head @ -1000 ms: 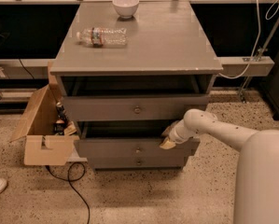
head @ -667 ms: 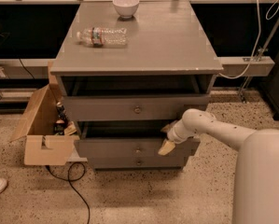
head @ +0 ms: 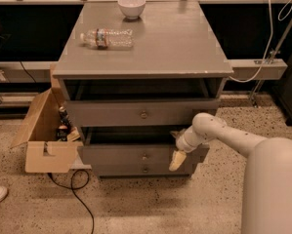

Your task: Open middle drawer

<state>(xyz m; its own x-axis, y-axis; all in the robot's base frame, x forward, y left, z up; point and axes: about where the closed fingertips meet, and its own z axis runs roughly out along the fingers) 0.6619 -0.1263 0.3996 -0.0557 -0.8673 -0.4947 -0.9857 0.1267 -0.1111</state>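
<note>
Flat grey wooden middle drawer (head: 118,155), round knob (head: 144,156); cream gripper (head: 177,159) (grip: cannot tell) at its right end, beneath the counter (head: 184,52)'s front-right corner.

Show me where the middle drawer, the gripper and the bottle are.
Middle drawer (head: 116,155): camera view, left half of its front panel.
Gripper (head: 177,159): camera view, its pale end, by the drawer front's right end.
Bottle (head: 117,38): camera view, its clear body.
</note>
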